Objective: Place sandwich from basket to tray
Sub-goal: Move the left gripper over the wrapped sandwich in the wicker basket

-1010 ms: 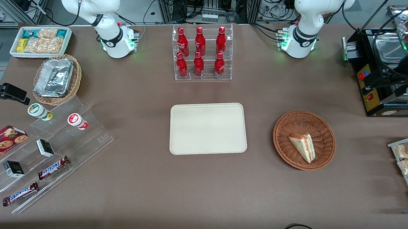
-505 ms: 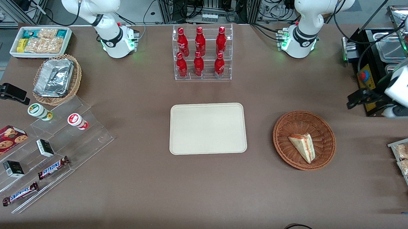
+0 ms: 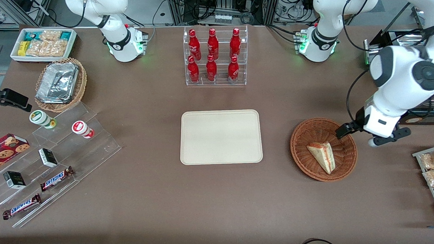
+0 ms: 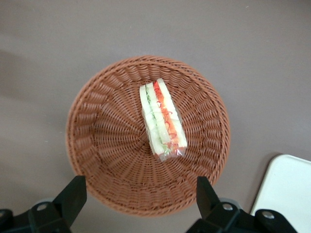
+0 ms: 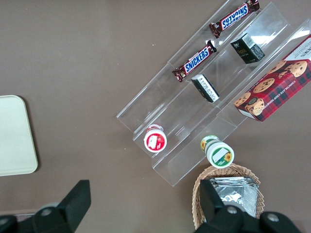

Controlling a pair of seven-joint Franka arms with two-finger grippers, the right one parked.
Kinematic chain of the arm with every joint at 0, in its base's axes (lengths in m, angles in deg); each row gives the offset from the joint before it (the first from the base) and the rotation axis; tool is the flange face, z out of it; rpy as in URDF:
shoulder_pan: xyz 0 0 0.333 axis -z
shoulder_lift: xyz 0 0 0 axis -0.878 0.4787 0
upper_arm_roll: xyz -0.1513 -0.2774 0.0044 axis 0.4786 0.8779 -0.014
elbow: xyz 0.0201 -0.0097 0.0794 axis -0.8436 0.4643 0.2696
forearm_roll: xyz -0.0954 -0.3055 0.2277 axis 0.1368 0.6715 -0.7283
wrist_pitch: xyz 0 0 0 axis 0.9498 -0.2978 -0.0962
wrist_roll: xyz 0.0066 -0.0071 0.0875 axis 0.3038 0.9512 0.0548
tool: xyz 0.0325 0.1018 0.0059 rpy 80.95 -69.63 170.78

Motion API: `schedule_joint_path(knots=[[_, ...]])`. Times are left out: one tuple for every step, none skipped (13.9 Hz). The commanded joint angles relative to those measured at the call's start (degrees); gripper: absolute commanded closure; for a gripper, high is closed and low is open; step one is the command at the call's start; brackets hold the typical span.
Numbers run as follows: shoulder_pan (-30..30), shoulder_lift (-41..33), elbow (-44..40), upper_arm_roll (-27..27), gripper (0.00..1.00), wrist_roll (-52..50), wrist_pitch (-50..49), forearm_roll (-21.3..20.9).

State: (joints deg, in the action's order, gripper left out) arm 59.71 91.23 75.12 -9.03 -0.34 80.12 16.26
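Wicker basket (image 3: 323, 149) holds the sandwich (image 3: 322, 156); spread pincer (image 4: 138, 194) hovers above.

- The small triangular sandwich (image 3: 322, 156) (image 4: 162, 120), pale bread with a red-orange filling stripe, clear-wrapped, lies in the basket near its middle.
- The round, shallow, reddish-brown woven wicker basket (image 3: 347, 157) (image 4: 99, 136) sits upright on the brown table, toward the working arm's end.
- The flat rectangular cream-beige plastic tray (image 3: 222, 136) (image 4: 287, 191), rounded corners and low rim, lies beside the basket, apart from it.
- The left gripper (image 3: 357, 134) (image 4: 141, 196) hangs above the basket, fingers spread apart.
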Motion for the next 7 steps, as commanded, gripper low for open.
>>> schedule_joint_path(knots=[[0.2, 3.0, 3.7, 0.7, 0.0, -5.5, 8.3, -0.8], [0.2, 5.0, 3.7, 1.2, 0.0, -6.2, 10.1, -0.8], [0.2, 6.4, 3.7, 1.4, 0.0, -6.2, 12.2, -0.8], [0.2, 7.8, 3.7, 1.4, 0.0, -6.3, 13.6, -0.8], [0.2, 8.8, 3.7, 1.5, 0.0, -6.3, 14.6, -0.8], [0.2, 9.7, 3.7, 1.6, 0.0, -6.3, 15.8, -0.8], [0.3, 10.5, 3.7, 1.6, 0.0, -6.3, 16.4, -0.8]])
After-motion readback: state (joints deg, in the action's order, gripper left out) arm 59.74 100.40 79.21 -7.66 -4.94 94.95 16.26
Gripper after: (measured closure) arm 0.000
